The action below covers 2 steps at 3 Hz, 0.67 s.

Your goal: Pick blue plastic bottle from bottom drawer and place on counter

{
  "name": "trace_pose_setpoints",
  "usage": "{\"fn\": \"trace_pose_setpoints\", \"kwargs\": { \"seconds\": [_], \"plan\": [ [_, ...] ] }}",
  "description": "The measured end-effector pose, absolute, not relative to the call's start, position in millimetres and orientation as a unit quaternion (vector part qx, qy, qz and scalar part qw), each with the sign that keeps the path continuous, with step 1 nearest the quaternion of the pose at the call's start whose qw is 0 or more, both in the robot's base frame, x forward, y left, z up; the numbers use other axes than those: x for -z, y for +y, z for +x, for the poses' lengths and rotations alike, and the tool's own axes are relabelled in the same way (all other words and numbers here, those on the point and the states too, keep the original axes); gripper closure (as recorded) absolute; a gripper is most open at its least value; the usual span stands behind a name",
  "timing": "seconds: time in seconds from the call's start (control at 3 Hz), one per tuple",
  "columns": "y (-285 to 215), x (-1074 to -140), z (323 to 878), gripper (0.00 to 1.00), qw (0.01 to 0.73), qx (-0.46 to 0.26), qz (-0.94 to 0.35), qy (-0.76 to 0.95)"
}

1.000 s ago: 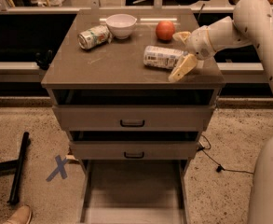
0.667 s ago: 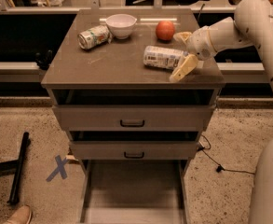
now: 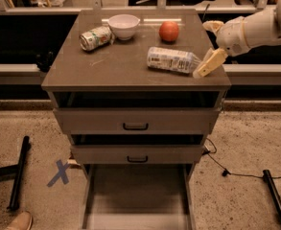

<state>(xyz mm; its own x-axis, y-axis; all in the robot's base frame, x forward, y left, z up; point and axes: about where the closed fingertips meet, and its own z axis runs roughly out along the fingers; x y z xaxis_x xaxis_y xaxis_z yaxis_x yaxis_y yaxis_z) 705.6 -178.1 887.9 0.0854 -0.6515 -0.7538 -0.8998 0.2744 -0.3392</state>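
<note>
The blue plastic bottle (image 3: pixel 171 60) lies on its side on the counter (image 3: pixel 116 68), right of centre, cap end toward the right edge. My gripper (image 3: pixel 202 50) is at the counter's right edge, open and empty. Its lower finger (image 3: pixel 209 63) slants down just beside the bottle's cap end; I cannot tell whether they touch. Its upper finger (image 3: pixel 212 26) is farther back. The bottom drawer (image 3: pixel 137 195) is pulled out below the cabinet, and its grey floor is bare.
A dented green-and-white can (image 3: pixel 96 37), a white bowl (image 3: pixel 124 26) and a red fruit (image 3: pixel 169 31) sit at the counter's back. The two upper drawers (image 3: pixel 135 121) stand slightly open. On the floor are a blue tape X (image 3: pixel 59 172), black bars (image 3: pixel 17 174) and a cable (image 3: pixel 226 169).
My gripper has drawn back to the right, off the bottle's cap end. The bottle stays lying on the counter.
</note>
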Motion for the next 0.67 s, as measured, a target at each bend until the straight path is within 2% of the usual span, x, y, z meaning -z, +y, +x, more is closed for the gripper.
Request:
{"fn": "trace_pose_setpoints", "kwargs": {
  "seconds": [0.33, 0.67],
  "plan": [
    [-205.0, -914.5, 695.2, 0.0, 0.469, -0.101, -0.575, 0.663],
    [-209.4, -917.0, 694.2, 0.0, 0.472, -0.097, -0.572, 0.664]
  ]
}}
